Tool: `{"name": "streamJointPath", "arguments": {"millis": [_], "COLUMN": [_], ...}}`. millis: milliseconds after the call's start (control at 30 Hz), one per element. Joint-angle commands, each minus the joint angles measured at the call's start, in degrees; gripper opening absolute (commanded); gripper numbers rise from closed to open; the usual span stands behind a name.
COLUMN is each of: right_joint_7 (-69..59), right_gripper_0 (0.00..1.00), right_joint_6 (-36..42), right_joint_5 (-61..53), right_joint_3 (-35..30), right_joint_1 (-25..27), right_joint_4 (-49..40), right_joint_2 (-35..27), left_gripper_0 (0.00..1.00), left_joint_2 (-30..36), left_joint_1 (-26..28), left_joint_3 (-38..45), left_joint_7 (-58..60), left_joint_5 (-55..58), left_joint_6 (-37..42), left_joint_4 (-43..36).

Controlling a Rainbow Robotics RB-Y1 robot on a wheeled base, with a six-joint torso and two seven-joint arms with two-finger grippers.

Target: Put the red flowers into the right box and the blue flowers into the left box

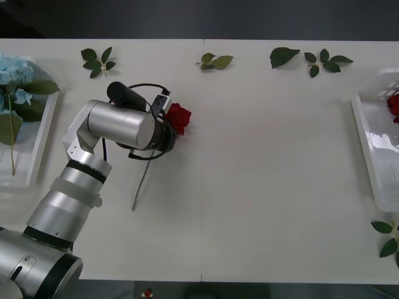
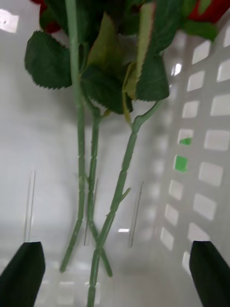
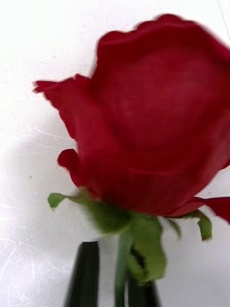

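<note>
On the left half of the white table [image 1: 268, 187], the left arm [image 1: 93, 156] reaches in from the near left corner, bends at the elbow and lays its silver forearm level, pointing right. The left gripper [image 3: 112, 280] is closing on the stem of a red rose [image 1: 178, 118] just below the bloom; its black fingers [image 3: 86, 273] sit on either side of the green stem. The bloom lies at the wrist's right end and the stem [image 1: 142, 184] trails toward the near edge.

At the table's left edge stands the left box [image 1: 38, 143], with blue flowers [image 1: 14, 71] at its far end. At the right edge stands the right box [image 1: 374, 143], with a red bloom [image 1: 394, 104] inside. The right gripper [image 2: 115, 273] hangs over that box with its fingers [image 2: 21, 273] spread wide, above three rose stems [image 2: 120, 182] lying on its floor.

Loose leaf sprigs [image 1: 98, 61] lie along the far edge and by the near right corner. I can read no writing anywhere.
</note>
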Motion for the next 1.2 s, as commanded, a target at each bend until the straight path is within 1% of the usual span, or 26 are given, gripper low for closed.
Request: {"name": "streamJointPath", "arguments": {"millis": [33, 200, 300, 400, 433, 500, 600, 633, 700, 733, 800, 967, 1067, 1100, 1133, 1200], "right_joint_7": [1.21, 7.45, 12.11, 15.18, 16.59, 18.17, 20.28, 21.51, 23.09, 24.41, 24.64, 24.64, 24.64, 24.64, 24.64, 24.64], "right_gripper_0": [1.00, 1.00, 1.00, 1.00, 1.00, 1.00, 1.00, 1.00, 1.00, 1.00, 1.00, 1.00, 1.00, 1.00, 1.00, 1.00], "right_joint_6": [3.86, 11.07, 16.43, 20.65, 23.19, 26.36, 31.54, 34.36, 36.82, 38.49, 40.16, 41.39, 41.39, 41.30, 41.04, 39.45], "right_joint_5": [-0.93, -6.38, -12.98, -18.51, -20.89, -23.96, -28.44, -30.47, -31.96, -33.37, -35.30, -36.71, -36.71, -36.71, -36.71, -36.71], "right_joint_3": [-0.67, -0.67, -0.67, -0.67, -0.67, -0.67, -0.67, -0.67, -0.67, -0.76, -1.11, -7.52, -12.18, -14.64, -15.61, -18.86], "right_joint_1": [-3.32, -6.14, -8.42, -9.65, -10.09, -10.18, -10.18, -10.00, -9.83, -9.48, -8.69, -3.94, -0.16, 2.21, 3.09, 6.78], "right_joint_4": [-0.76, -3.58, -5.42, -7.09, -7.97, -9.03, -10.17, -10.26, -10.17, -10.17, -10.08, -11.31, -14.04, -15.53, -16.14, -19.57], "right_joint_2": [-1.15, -2.11, -2.29, -2.11, -1.94, -1.50, -0.18, 0.96, 2.54, 4.39, 6.67, 12.92, 16.34, 18.28, 19.07, 21.35], "left_gripper_0": [0.00, 0.00, 0.00, 0.00, 0.00, 0.00, 0.00, 0.00, 0.00, 0.00, 0.00, 0.00, 0.00, 0.00, 0.00, 0.00], "left_joint_2": [0.54, 1.95, 4.06, 5.90, 6.87, 8.28, 11.09, 12.49, 13.37, 13.90, 14.08, 13.99, 13.20, 12.23, 11.70, 9.15], "left_joint_1": [-1.63, -1.63, -1.55, -1.46, -1.11, -0.23, 2.23, 3.90, 5.75, 7.51, 9.53, 13.92, 15.86, 16.56, 16.82, 17.44], "left_joint_3": [0.39, 1.71, 3.29, 4.87, 5.92, 7.77, 11.11, 12.87, 14.71, 16.65, 19.02, 24.21, 25.88, 26.49, 26.67, 27.46], "left_joint_7": [0.76, 1.12, 1.12, 1.20, 1.29, 1.38, 1.12, 0.76, 0.41, -0.47, -2.14, -6.79, -10.13, -11.89, -12.60, -15.32], "left_joint_5": [0.79, 4.30, 9.05, 13.36, 15.90, 21.00, 31.02, 36.29, 40.95, 45.08, 50.01, 62.75, 68.20, 70.40, 71.01, 72.95], "left_joint_6": [-0.64, 0.41, 3.75, 7.97, 10.08, 11.75, 12.19, 12.19, 12.19, 12.19, 12.19, 12.19, 12.19, 12.19, 12.19, 11.92], "left_joint_4": [-1.16, -4.24, -8.46, -12.76, -15.58, -18.56, -22.61, -24.80, -27.00, -29.20, -31.13, -33.51, -34.03, -33.94, -33.94, -33.94]}}
